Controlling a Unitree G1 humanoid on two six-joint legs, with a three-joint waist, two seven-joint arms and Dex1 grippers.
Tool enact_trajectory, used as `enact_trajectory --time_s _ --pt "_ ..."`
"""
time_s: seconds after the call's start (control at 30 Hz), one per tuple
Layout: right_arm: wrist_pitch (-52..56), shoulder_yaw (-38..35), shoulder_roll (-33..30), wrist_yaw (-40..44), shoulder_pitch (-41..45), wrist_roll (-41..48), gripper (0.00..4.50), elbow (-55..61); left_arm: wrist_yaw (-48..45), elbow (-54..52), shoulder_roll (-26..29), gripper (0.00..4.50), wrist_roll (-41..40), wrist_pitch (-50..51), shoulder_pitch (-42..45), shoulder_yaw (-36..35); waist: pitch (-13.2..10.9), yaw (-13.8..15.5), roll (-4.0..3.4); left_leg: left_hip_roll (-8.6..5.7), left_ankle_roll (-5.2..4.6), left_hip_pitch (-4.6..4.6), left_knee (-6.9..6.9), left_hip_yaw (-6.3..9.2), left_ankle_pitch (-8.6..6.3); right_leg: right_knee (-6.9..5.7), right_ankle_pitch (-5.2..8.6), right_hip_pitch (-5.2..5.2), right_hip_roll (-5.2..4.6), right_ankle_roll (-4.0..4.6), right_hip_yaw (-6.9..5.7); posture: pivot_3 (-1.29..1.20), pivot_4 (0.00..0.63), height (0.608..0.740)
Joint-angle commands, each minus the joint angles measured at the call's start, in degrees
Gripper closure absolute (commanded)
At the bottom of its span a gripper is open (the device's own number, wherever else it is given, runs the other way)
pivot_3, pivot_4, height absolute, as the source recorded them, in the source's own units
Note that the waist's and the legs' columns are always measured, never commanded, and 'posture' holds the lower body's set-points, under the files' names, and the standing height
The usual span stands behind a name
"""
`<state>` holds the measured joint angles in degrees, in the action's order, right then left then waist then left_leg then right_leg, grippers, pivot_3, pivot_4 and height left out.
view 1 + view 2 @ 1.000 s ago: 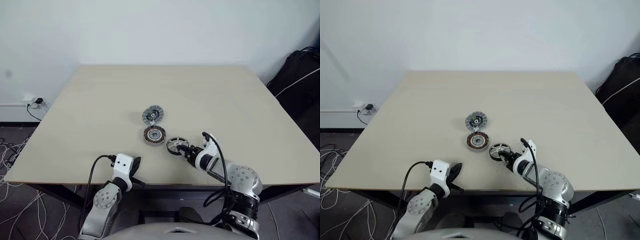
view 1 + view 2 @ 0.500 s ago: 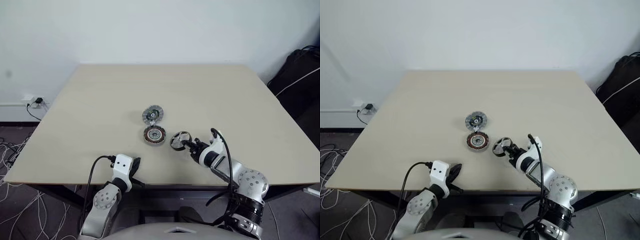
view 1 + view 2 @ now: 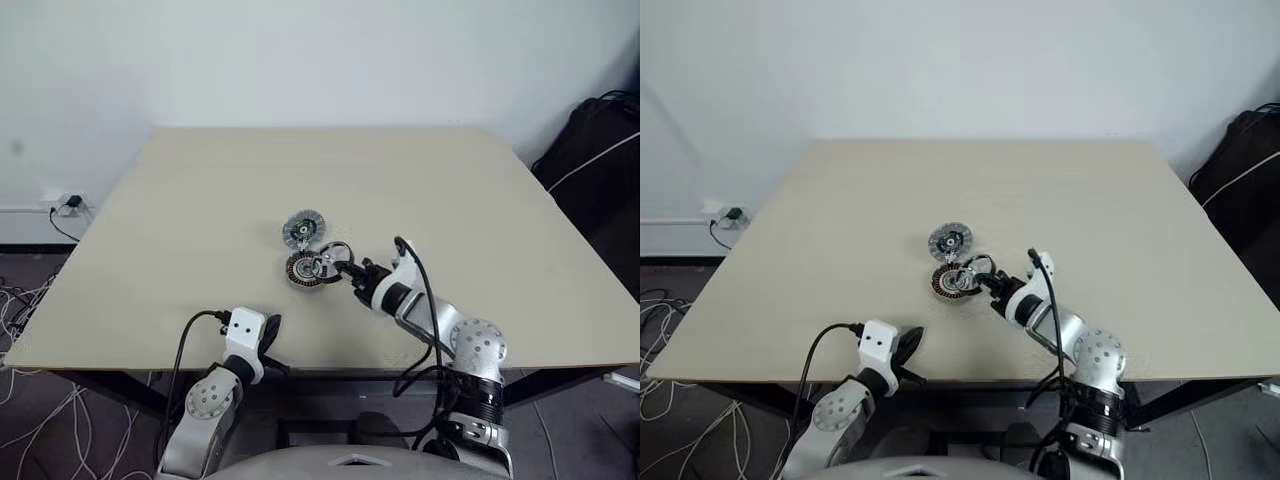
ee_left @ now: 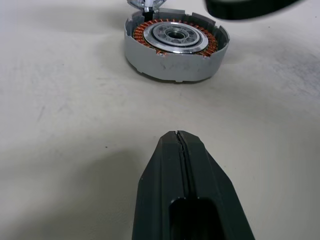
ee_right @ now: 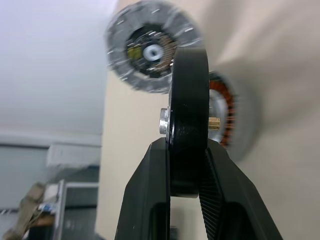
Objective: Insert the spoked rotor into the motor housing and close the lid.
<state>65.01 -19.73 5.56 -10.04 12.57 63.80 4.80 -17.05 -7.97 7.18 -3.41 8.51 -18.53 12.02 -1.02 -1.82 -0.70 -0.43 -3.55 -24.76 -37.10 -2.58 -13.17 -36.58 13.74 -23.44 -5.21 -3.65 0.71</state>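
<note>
The spoked rotor (image 3: pixel 335 257) is off the table, held nearly flat between the fingers of my right gripper (image 3: pixel 352 270), which is shut on its rim. It hangs just right of and partly over the motor housing (image 3: pixel 306 270), a round case with copper windings around a silver centre, lying open side up mid-table. In the right wrist view the rotor (image 5: pixel 190 112) shows edge-on with the housing (image 5: pixel 235 120) behind it. The lid (image 3: pixel 303 228), ribbed face up, lies just beyond the housing. My left gripper (image 4: pixel 179 145) is shut and empty, low over the table's front edge, pointing at the housing (image 4: pixel 175 47).
The beige table (image 3: pixel 200 190) has bare room all around the three parts. Cables (image 3: pixel 20 310) and a wall socket (image 3: pixel 70 203) lie off its left side. A black bag (image 3: pixel 600 150) stands off its right side.
My right gripper closed on the rotor, lifted it off the table and carried it left to the housing, keeping it nearly flat. The left gripper stayed still.
</note>
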Motion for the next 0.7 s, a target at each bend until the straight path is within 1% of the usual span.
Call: enact_trajectory --time_s 0.03,0.43,0.7 --pt "-2.5 3.9 7.2 2.1 1.3 1.3 4.05 -1.9 0.3 -3.4 0.1 4.5 -0.1 -0.2 0.0 -0.1 0.0 -0.1 0.01 0.0 0.0 0.0 0.0 0.0 0.0 0.0 0.0 0.0 0.0 0.0 0.0 0.0 0.0 0.74" --pt "-9.1 8.1 6.2 8.5 7.9 -3.7 4.05 -16.3 0.8 -3.1 0.3 4.5 0.0 -0.8 -0.6 -0.3 0.0 -0.2 0.03 -0.01 0.0 0.01 0.0 0.0 0.0 -0.02 -0.01 0.01 -0.01 0.0 0.0 0.0 0.0 0.74" --pt "-9.8 7.8 5.6 9.9 8.4 -4.9 4.05 -18.0 1.1 -4.3 0.3 4.5 0.0 -0.1 -1.2 -0.2 0.0 -0.2 0.03 -0.01 0.01 0.02 0.0 0.0 0.0 -0.05 -0.01 -0.01 -0.05 0.01 0.01 0.0 0.0 0.74"
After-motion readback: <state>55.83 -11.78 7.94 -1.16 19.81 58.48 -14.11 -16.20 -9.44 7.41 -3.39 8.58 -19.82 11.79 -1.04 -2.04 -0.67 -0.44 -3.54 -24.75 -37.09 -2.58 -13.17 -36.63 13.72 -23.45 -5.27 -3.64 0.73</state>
